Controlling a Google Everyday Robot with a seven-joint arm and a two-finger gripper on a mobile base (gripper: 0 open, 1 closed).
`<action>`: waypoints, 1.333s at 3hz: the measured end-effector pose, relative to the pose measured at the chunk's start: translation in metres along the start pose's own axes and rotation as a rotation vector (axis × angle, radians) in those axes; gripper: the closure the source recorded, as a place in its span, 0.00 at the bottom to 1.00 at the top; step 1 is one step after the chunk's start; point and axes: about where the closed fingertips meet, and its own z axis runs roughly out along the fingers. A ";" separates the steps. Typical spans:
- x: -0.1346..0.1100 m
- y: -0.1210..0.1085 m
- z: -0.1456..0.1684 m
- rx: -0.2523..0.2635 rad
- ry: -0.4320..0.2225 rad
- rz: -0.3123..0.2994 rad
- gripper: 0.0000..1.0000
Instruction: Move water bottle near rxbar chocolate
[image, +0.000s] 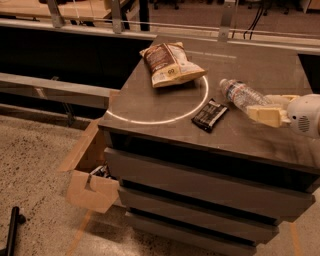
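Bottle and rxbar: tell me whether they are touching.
Apart. The camera view shows a strip of bare tabletop between the bottle and the rxbar. The gripper, at the tabletop's right side, is closed on the bottle's base.

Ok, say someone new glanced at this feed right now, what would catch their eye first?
First, the claw coming in from the right edge, clamped on the slanted water bottle over the dark cabinet top. Just left of the bottle lies the rxbar chocolate, at the right edge of a pale ring on that top. A chip bag sits at the ring's far side.
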 end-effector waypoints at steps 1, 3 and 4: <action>0.003 0.005 0.002 -0.016 -0.003 -0.001 1.00; 0.004 0.014 0.005 -0.038 -0.006 -0.008 0.83; 0.003 0.020 0.007 -0.056 -0.003 -0.007 0.51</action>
